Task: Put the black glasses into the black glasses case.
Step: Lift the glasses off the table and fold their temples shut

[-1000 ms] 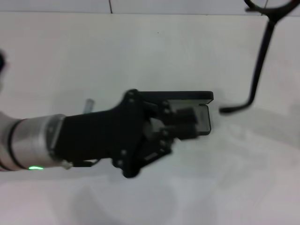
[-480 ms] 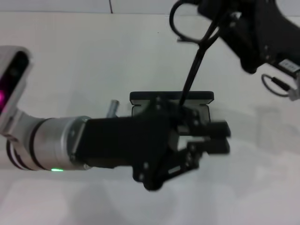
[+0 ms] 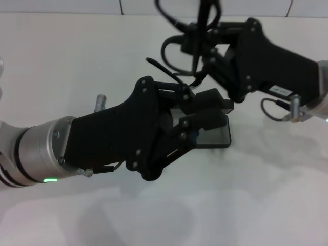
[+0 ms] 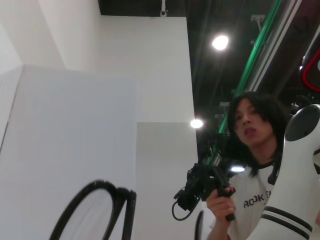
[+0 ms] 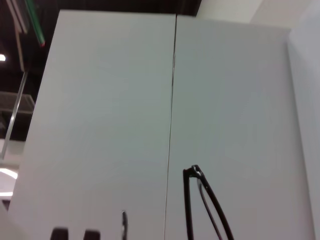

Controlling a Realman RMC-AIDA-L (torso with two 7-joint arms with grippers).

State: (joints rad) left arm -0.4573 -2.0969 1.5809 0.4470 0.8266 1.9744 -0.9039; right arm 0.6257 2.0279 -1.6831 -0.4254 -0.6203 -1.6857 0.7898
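The black glasses (image 3: pixel 178 57) hang in my right gripper (image 3: pixel 204 47), which is shut on their frame high above and behind the black glasses case (image 3: pixel 218 136). One temple arm slants down toward my left gripper. The case lies open on the white table, grey lining up, with its lid (image 3: pixel 226 105) standing at the far side. My left gripper (image 3: pixel 209 109) reaches in from the left, fingers apart over the case and covering most of it. The glasses also show in the left wrist view (image 4: pixel 95 210) and in the right wrist view (image 5: pixel 200 205).
The white table (image 3: pixel 77 66) stretches all around the case. A tiled wall edge (image 3: pixel 61 6) runs along the back. In the left wrist view a person (image 4: pixel 250 165) holding a black device stands beside a white robot arm (image 4: pixel 295 170).
My right gripper has carried the glasses down and to the left, from the far right corner to high above the case. My left gripper has risen slightly over the case.
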